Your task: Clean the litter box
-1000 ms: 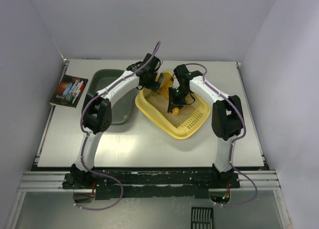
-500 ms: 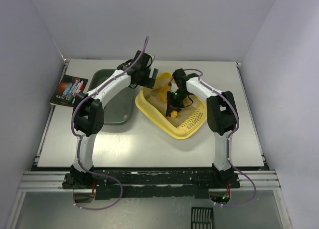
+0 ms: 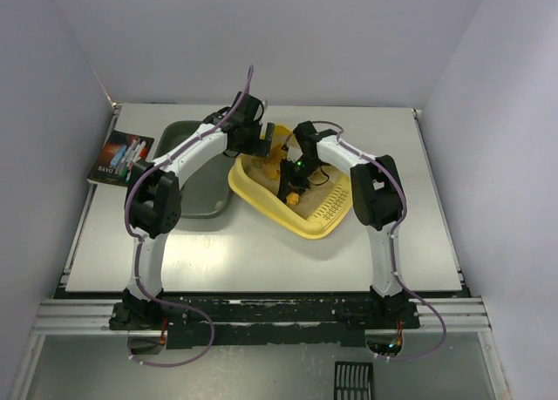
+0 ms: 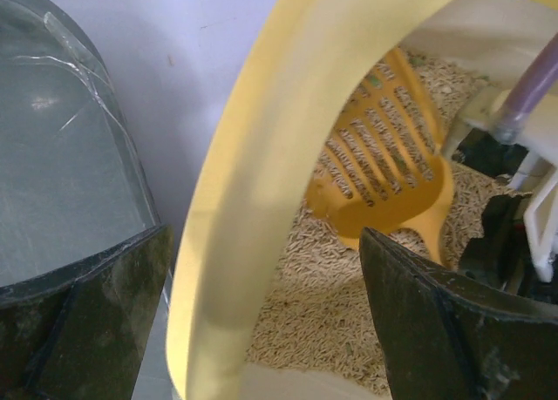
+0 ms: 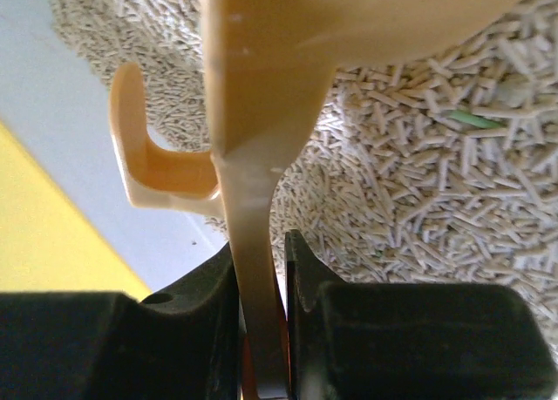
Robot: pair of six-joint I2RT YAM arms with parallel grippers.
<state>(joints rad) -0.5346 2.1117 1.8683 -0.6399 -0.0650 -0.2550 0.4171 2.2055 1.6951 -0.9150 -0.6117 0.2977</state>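
Compared with a second ago, the litter box sits a little further left on the table, its far-left corner nearer the grey-green tray, and both arms have shifted left with it. The left arm no longer reaches over the far end of the box. It has drawn back to that far-left corner, where the left end effector stands wide open and holds nothing. The wrist view shows the yellow rim of the box running up between its two fingers, with no contact visible on either side. The right end effector is clamped tight on the thin handle of the orange scoop. It holds the scoop toward the left half of the box, where the slotted blade hangs just over the beige litter. Whether the blade touches the litter cannot be told. The blade looks empty, with nothing lifted on its slots. The shift suggests the left arm is lining up to close on the rim and steady the box, which looks free to slide while the scoop works in it. Sifting seems barely begun, since the litter lies spread across the floor of the box and nothing shows in the grey-green tray.
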